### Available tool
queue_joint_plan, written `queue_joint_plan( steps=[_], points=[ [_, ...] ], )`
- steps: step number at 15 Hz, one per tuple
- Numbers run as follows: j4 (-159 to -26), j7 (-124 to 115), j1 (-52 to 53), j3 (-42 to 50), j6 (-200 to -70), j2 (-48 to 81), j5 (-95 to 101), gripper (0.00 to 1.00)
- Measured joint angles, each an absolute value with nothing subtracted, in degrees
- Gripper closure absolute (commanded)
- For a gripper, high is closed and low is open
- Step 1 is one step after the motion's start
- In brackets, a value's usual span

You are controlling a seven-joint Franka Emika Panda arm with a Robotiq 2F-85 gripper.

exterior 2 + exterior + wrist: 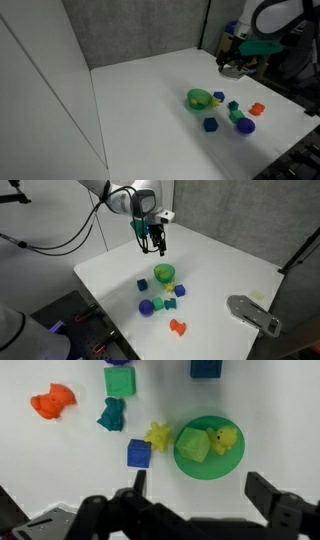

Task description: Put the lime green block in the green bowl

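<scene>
The green bowl sits on the white table, and it also shows in both exterior views. The lime green block lies inside the bowl, beside a small yellow piece. My gripper is open and empty. In the wrist view its two fingers frame the near side of the bowl from above. In both exterior views it hangs well above the table, behind the bowl.
Beside the bowl lie a yellow star, a blue block, a teal piece, an orange toy, a darker green block and another blue block. A grey object lies near the table edge.
</scene>
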State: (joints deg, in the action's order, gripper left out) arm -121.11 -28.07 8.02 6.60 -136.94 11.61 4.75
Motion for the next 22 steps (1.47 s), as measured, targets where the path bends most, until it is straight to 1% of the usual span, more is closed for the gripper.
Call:
queue_joint_plan(
  steps=[7,17,22],
  points=[
    [-128.9,-18.6,2.0,5.9,-127.4,-1.5,1.8,0.00],
    [-131.2,-16.0,-1.5,4.0,-107.5,-18.3,2.2,0.00],
    [-135.6,-12.0,-1.5,1.2,-106.7,-25.4,3.4,0.00]
  ],
)
